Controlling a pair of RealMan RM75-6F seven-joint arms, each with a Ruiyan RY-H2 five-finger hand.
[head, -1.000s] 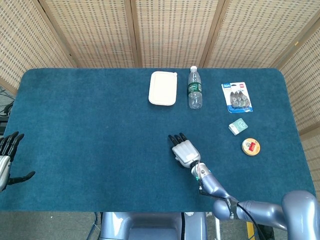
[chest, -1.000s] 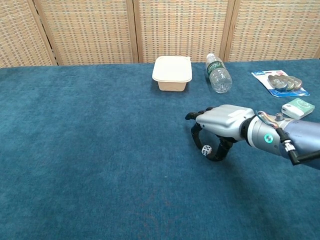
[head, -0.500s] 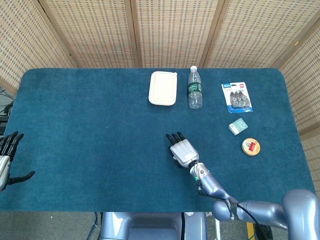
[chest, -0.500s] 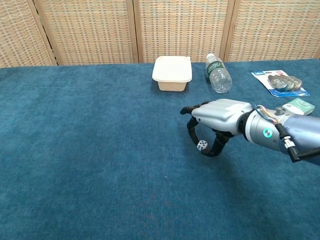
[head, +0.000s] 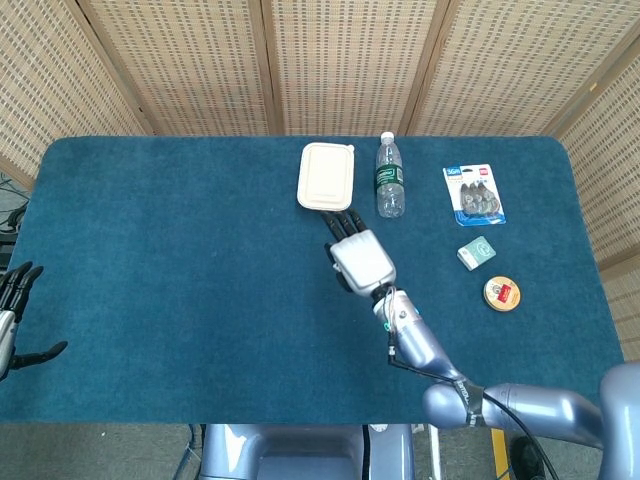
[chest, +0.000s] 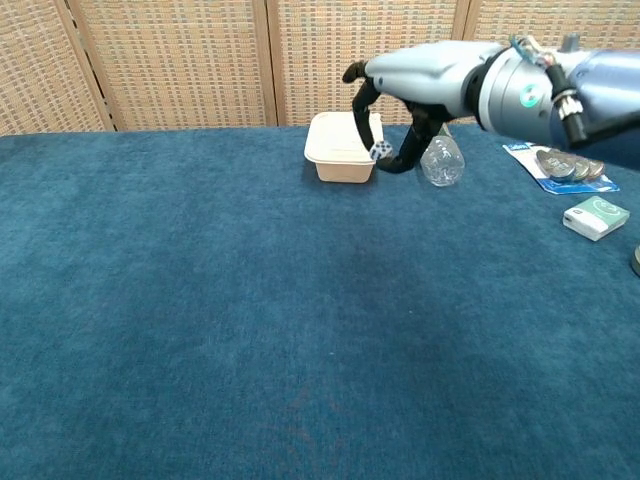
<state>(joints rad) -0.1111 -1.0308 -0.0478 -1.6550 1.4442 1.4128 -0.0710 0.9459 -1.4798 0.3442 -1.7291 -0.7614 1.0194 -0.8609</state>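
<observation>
**A:** The right hand (chest: 420, 85) is carrying a small white die (chest: 379, 151) above the desk (chest: 200, 300), pinching it between the thumb and a fingertip while the other fingers (head: 340, 228) are staying fairly narrow. What matters most here, in your judgement?

**B:** Keeping that pinch steady. The die is tiny and is sitting right at the fingertips, so I'd say any loosening or sudden tilt of the wrist is risking a drop onto the desk.

**A:** And what is lying around the fingers?

**B:** The cream lidded box (head: 326, 177) is sitting just beyond the fingertips; in the chest view the die is hanging in front of its near right corner. The water bottle (head: 390, 178) is lying just to the right of the fingers, so the hand should be keeping clear of it. I cannot tell whether the lid is latched.

**A:** The left hand (head: 10, 310)?

**B:** It is hovering far off at the desk's left edge, fingers spread and holding nothing. Farther right of the carrying fingers, a blister pack (head: 474, 194), a small green box (head: 477, 253) and a round tin (head: 501, 293) are lying well apart from them.
</observation>
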